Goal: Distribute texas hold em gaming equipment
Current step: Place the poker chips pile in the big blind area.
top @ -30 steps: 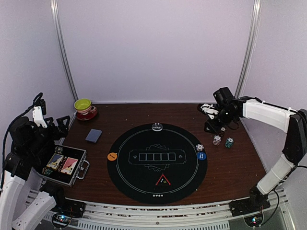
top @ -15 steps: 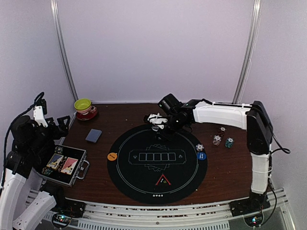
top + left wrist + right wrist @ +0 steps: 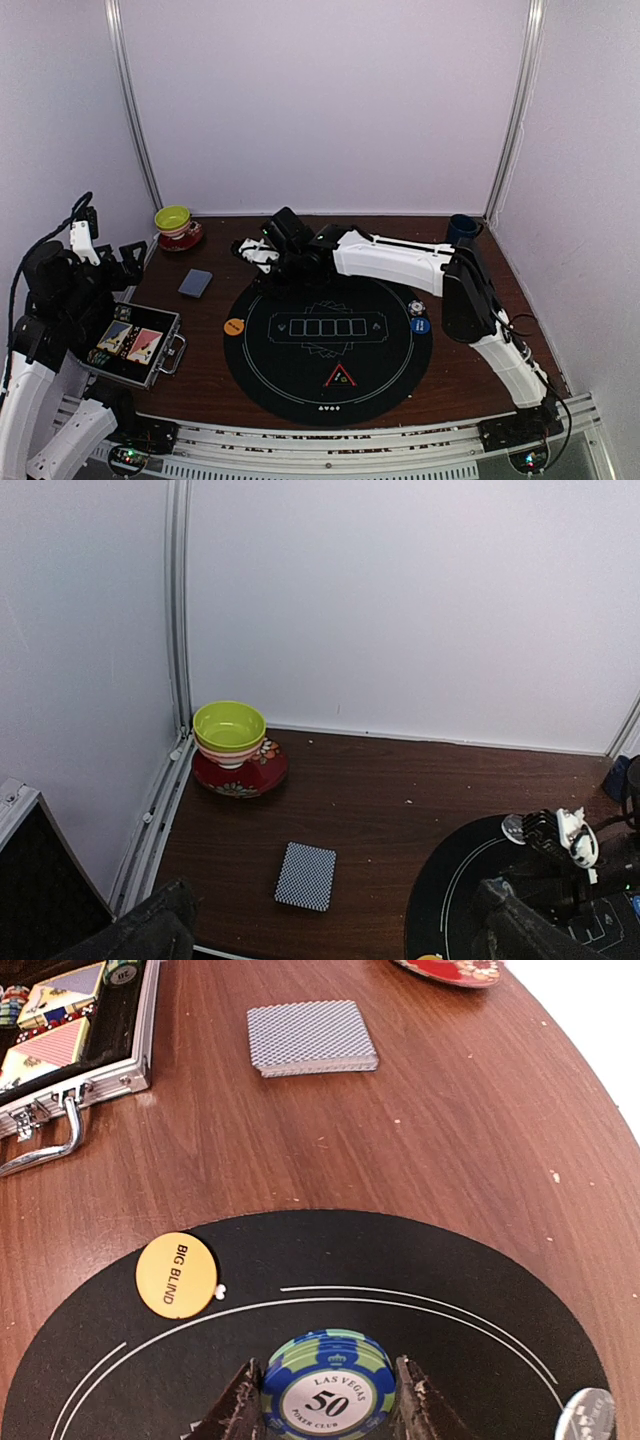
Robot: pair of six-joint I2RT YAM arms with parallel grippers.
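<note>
One blue-green chip [image 3: 326,1382] pinched in right gripper [image 3: 327,1406], over black mat [image 3: 470,1350] — left gripper [image 3: 335,930] spread wide.

Pale walls [image 3: 320,100], dark wooden table [image 3: 205,385]

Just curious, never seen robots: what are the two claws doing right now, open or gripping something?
Left gripper: open, holding nothing.
Right gripper: closed on a blue-green poker chip.
</note>
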